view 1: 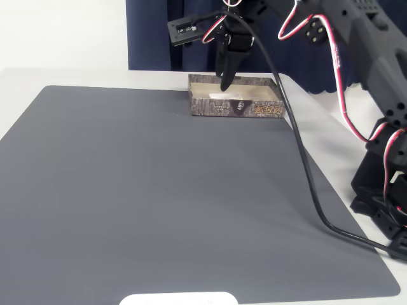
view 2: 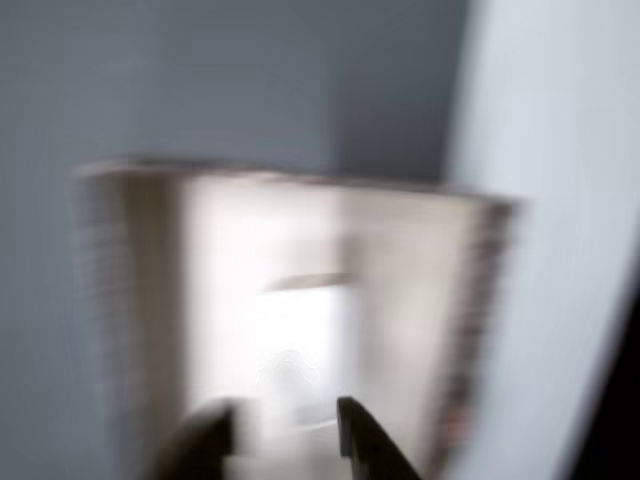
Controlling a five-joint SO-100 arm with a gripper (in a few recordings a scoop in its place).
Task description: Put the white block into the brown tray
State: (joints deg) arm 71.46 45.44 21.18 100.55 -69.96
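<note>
Inside the brown tray (view 1: 234, 107), against its cream floor near the front wall: the white block (view 1: 222, 95), lying flat. Directly over the tray's left half: the gripper (view 1: 224, 84), black fingertips pointed down into the box just above the block, parted with nothing between them, as seen blurred in the wrist view (view 2: 283, 430) with the pale block (view 2: 296, 345) beyond the tips. Under the tray's front: the far edge of a grey mat (view 1: 159, 190). Right of the tray: a black cable (view 1: 305, 165) trailing across the mat.

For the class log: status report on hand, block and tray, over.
Hand over the brown tray, fingers apart, holding nothing. White block lying inside tray. Nothing in the way.
</note>
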